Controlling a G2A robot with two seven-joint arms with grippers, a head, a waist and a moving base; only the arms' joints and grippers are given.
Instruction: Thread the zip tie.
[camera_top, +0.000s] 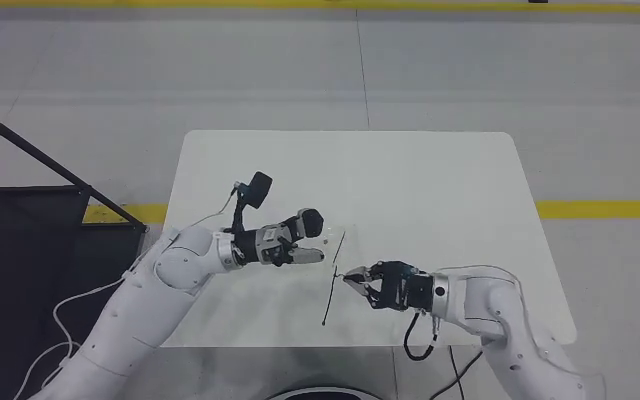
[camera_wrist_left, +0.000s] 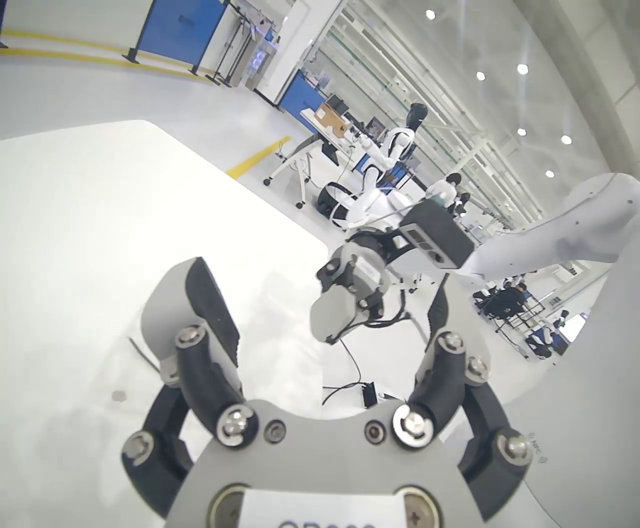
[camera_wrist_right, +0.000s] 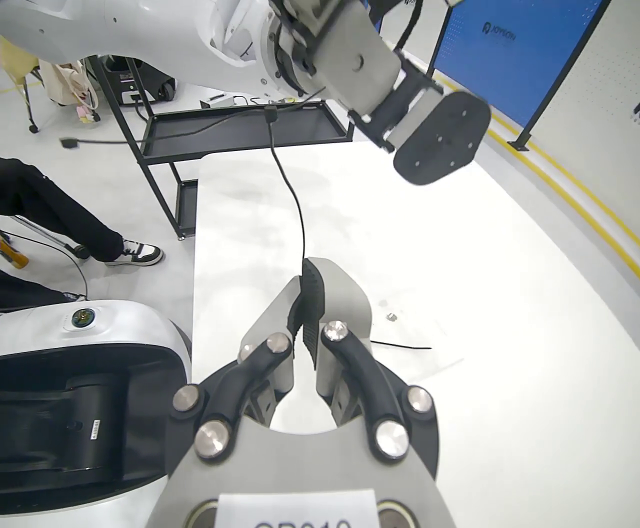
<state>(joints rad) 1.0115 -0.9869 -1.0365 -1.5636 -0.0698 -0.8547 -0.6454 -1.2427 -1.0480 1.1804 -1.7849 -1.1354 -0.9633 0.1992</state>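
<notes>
Over the table (camera_top: 450, 180), we've got the right gripper (camera_wrist_right: 306, 282) pinching the light, springy zip tie (camera_wrist_right: 296, 200) mid-strap, the left gripper (camera_top: 312, 240) spread wide beside it, and we reckon a grip near its tip steadies it.

I'm running this from a big robotics lab hall: pale floor (camera_top: 200, 70) marked with yellow lines (camera_top: 590, 209), blue partition panels (camera_wrist_left: 175, 25), rows of ceiling lights (camera_wrist_left: 522, 68), and another white humanoid robot (camera_wrist_left: 395, 145) standing beyond my desk (camera_top: 430, 180).

Bright ceiling lights (camera_wrist_left: 521, 68) wash the white table (camera_wrist_left: 100, 225) with glare; wrist views bulge at edges.
</notes>
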